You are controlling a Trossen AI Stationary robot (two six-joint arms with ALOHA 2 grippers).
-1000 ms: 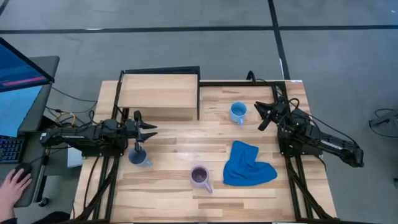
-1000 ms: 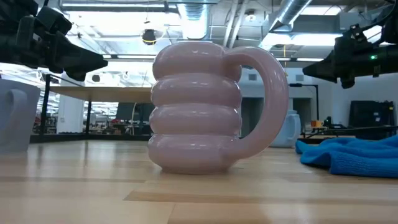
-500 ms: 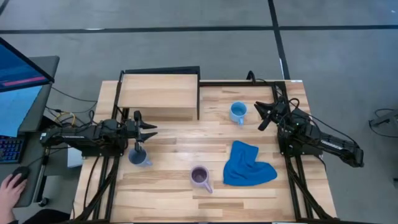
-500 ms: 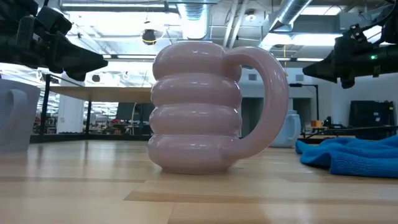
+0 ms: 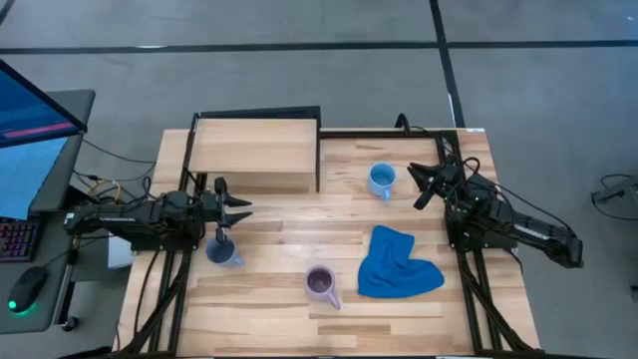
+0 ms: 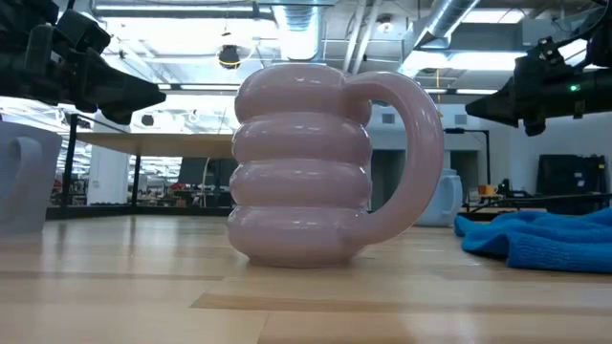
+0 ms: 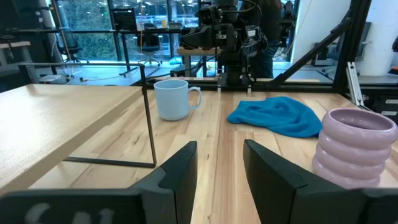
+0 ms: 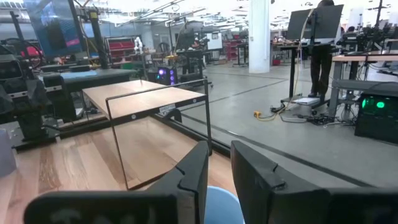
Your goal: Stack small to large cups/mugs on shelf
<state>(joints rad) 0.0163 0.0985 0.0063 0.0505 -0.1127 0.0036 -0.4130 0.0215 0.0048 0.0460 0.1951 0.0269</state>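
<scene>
Nothing moved; grey-blue mug (image 5: 221,251) beneath left end effector (image 5: 242,210)

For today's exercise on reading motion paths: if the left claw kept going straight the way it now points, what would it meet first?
Nothing on the table, probably. The left claw points across the table toward the right arm; the light blue mug sits to one side, the purple mug and blue cloth to the other. Depth is uncertain.

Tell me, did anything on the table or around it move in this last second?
Only off the table: a person's hand that lay by the mouse at the left edge has withdrawn from sight. Both arms, the three mugs, the blue cloth and the shelf stayed put; nothing was taken hold of or let go.
</scene>
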